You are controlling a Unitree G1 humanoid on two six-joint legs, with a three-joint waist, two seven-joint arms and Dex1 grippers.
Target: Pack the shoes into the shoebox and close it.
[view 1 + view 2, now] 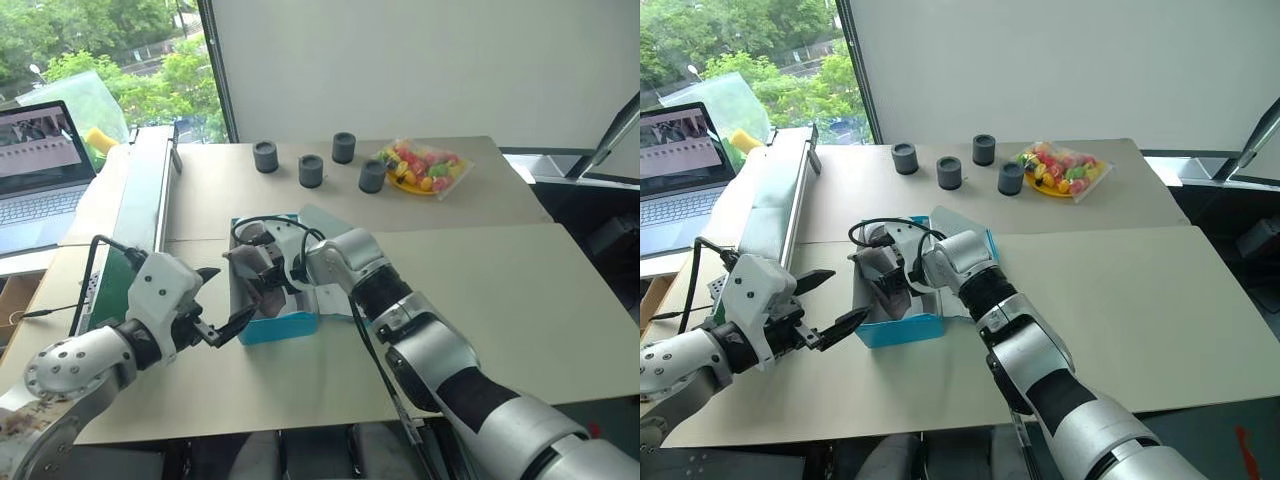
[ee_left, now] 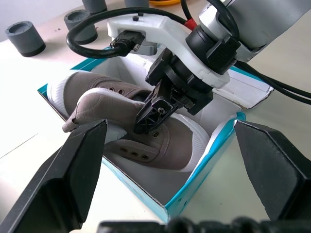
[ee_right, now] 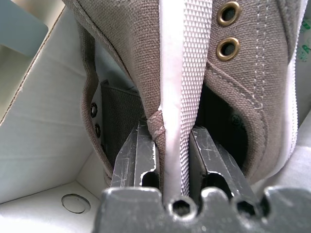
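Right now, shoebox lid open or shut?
Open. The shoebox shows its white inside and both shoes; the lid flap lies back on the table on the right side.

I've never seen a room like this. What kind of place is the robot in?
Probably a robot test lab or workshop: plain tables by a window, a conveyor, an open laptop, and practice props like grey cylinders.

shoebox (image 1: 285, 325): floor mostly hidden | shoes (image 2: 121, 109): partly hidden by right arm

Grey shoes (image 2: 141, 121) overlapping inside open turquoise shoebox (image 2: 204, 170) on table
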